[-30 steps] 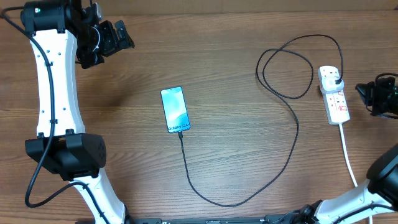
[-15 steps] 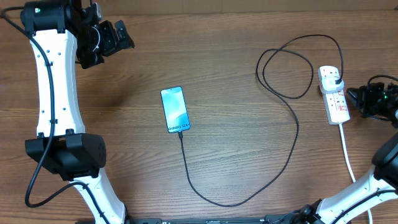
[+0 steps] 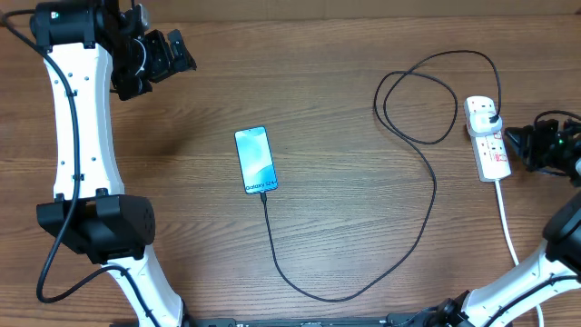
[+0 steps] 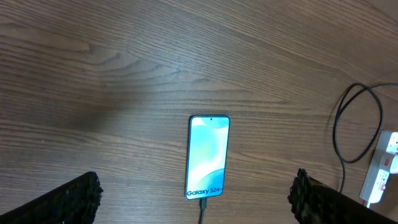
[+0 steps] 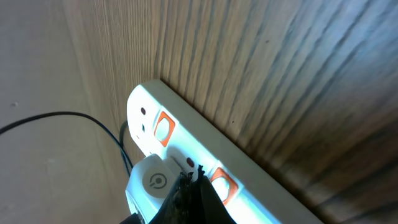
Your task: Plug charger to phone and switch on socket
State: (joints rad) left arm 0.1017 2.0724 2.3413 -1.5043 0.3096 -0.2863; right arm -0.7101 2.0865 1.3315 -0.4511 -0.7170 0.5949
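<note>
The phone (image 3: 255, 160) lies screen up, lit blue, at the table's middle, with the charger (image 3: 427, 209) cable's tip in its near end. In the left wrist view the phone (image 4: 209, 155) shows between my wide-apart fingers (image 4: 71, 199). The black cable loops right to a plug (image 3: 490, 113) seated in the white socket (image 3: 487, 145). My left gripper (image 3: 177, 56) hangs open at the far left, holding nothing. My right gripper (image 3: 513, 143) is shut at the socket's right side. In the right wrist view its tips (image 5: 194, 175) sit over the socket (image 5: 186, 140) between the plug (image 5: 152, 183) and a red switch (image 5: 222, 185); contact is unclear.
The socket's white cord (image 3: 508, 227) runs toward the near right edge. The charger cable forms a loop (image 3: 418, 104) left of the socket. A second red switch (image 5: 163, 129) sits at the socket's end. The left arm's base (image 3: 95, 227) stands at the near left.
My right gripper has moved left, from off the socket's right side to close against it, then stayed still. The left arm, phone and cable have not moved.
</note>
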